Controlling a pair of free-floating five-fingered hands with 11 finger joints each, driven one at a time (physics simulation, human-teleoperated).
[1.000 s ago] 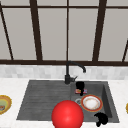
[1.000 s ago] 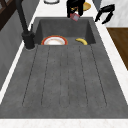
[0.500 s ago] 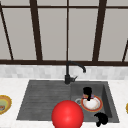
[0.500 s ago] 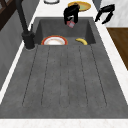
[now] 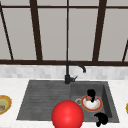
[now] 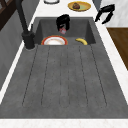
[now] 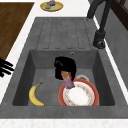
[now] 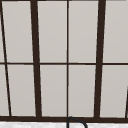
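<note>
Over the sink basin (image 7: 27, 75), my left hand (image 7: 64, 66) curls round a small striped packet (image 7: 67, 79), its lower end hanging just above the white plate with the red rim (image 7: 79, 96). Beside the plate lies a banana (image 7: 35, 95). My right hand (image 5: 101, 118) hovers at the basin's front corner, fingers loosely spread.

Two free-floating robot hands, left hand (image 5: 91, 94) and right hand (image 5: 101, 118), uniform matte black, human-like form with slender fingers, no arms, no visible cables, screws or markings
</note>
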